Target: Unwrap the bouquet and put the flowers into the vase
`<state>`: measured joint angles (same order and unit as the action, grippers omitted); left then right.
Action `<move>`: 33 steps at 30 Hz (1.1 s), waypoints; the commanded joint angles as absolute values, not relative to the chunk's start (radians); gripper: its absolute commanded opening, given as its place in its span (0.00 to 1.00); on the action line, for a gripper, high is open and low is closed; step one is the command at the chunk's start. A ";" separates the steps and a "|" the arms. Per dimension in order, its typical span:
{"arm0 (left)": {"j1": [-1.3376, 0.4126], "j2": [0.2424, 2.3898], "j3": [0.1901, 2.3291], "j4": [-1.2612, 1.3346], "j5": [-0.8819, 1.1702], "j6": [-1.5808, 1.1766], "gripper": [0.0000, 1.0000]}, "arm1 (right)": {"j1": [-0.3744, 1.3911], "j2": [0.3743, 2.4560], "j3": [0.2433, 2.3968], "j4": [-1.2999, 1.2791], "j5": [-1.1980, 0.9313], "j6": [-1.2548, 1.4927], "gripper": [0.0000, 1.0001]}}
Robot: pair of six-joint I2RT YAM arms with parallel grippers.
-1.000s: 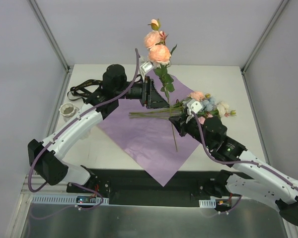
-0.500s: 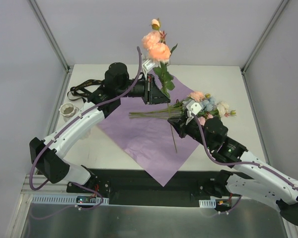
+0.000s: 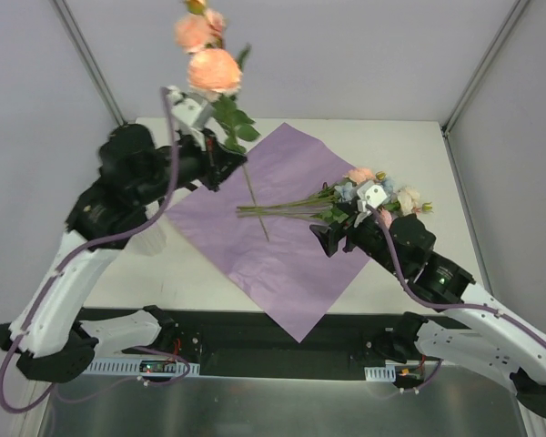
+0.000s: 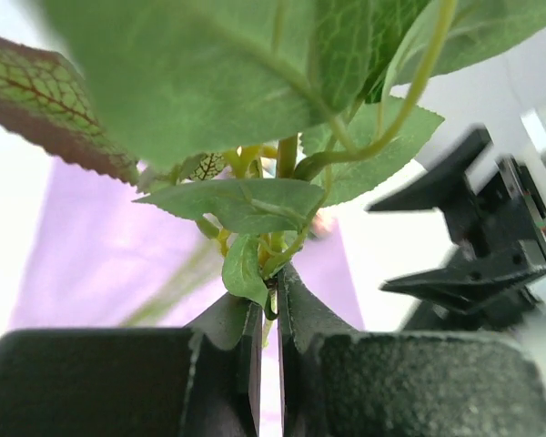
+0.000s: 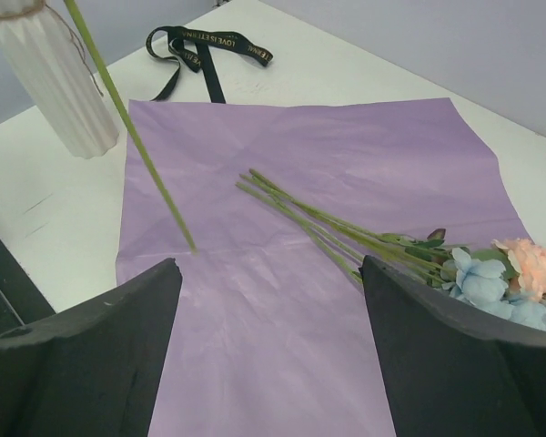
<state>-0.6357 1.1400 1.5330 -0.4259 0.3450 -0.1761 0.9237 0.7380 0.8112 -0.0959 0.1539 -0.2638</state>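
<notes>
Left jaws clenched on a peach rose (image 3: 213,69) held high; right jaws released over the rest.
Risk: the grip sits up among the leaves (image 4: 237,196), so the long stem tail hangs loose and tilted. It could miss the small mouth of the white vase (image 5: 53,86) or tip that tall vase. Left arm (image 3: 118,191) raised, wrist turned up. Right arm (image 3: 419,264) low, over the purple paper (image 3: 273,246); remaining flowers (image 5: 478,278) lie on it. Vase stands on the worktop (image 3: 419,155) beside the paper, near the black ribbon (image 5: 220,40).
</notes>
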 commanded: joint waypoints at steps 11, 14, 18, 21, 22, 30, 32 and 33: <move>-0.641 1.035 2.141 -0.770 -0.737 0.236 0.00 | 0.927 0.755 0.877 -0.163 0.201 -0.236 0.83; -0.652 1.012 2.145 -0.746 -0.813 0.275 0.00 | 0.925 0.772 0.887 -0.163 0.189 -0.232 0.82; -0.652 1.006 2.119 -0.744 -0.867 0.288 0.00 | 0.925 0.778 0.887 -0.164 0.179 -0.222 0.82; -0.652 1.008 2.092 -0.742 -0.876 0.291 0.00 | 0.927 0.778 0.896 -0.170 0.181 -0.224 0.82; -0.650 1.008 2.088 -0.742 -0.877 0.291 0.00 | 0.925 0.779 0.897 -0.170 0.184 -0.232 0.83; -0.652 1.012 2.051 -0.741 -0.878 0.272 0.00 | 0.925 0.778 0.887 -0.167 0.180 -0.213 0.83; -0.652 1.009 2.042 -0.741 -0.870 0.259 0.00 | 0.925 0.776 0.890 -0.172 0.175 -0.210 0.82; -0.652 1.012 2.040 -0.742 -0.874 0.253 0.00 | 0.927 0.776 0.893 -0.176 0.176 -0.210 0.82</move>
